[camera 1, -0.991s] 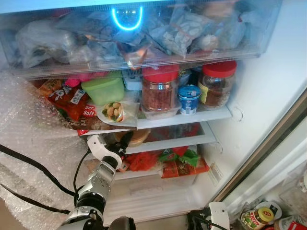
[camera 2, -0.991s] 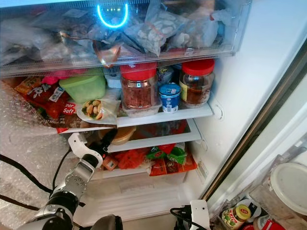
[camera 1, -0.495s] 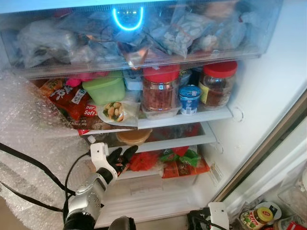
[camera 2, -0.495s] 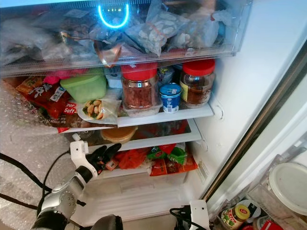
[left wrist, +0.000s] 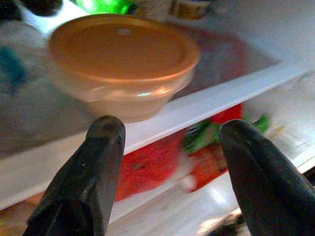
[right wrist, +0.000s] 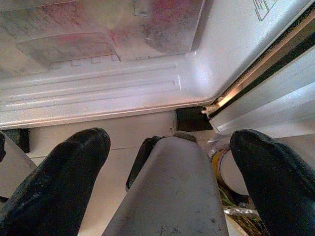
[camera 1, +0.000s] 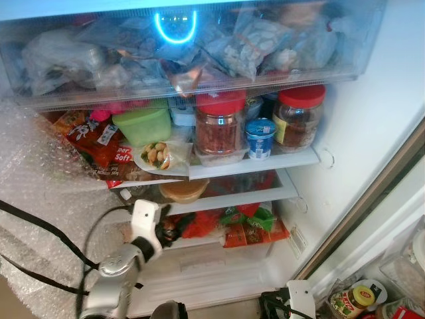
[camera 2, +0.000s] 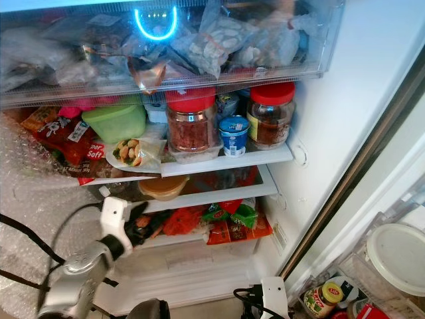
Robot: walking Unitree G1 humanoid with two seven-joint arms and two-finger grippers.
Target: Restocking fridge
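From the left eye view, the open fridge (camera 1: 358,133) stands packed: a clear drawer of bagged food (camera 1: 199,50) runs across the top, and below it, toward one o'clock from the middle, two red-lidded jars (camera 1: 221,123) flank a small blue yogurt cup (camera 1: 259,137). A green tub (camera 1: 143,123) sits at eleven o'clock beside red snack packets (camera 1: 96,139). The orange-lidded bowl (camera 1: 180,190) rests on the middle shelf, and the left gripper (camera 1: 166,229) hangs just under it at seven o'clock, apart from it.

In the left wrist view the bowl (left wrist: 120,64) sits on the white shelf edge (left wrist: 206,101) above both black fingers (left wrist: 96,172), which are spread wide with nothing between them.

In the right wrist view the right gripper (right wrist: 170,182) points at the fridge's bottom sill (right wrist: 98,93), fingers (right wrist: 54,182) wide apart and empty.
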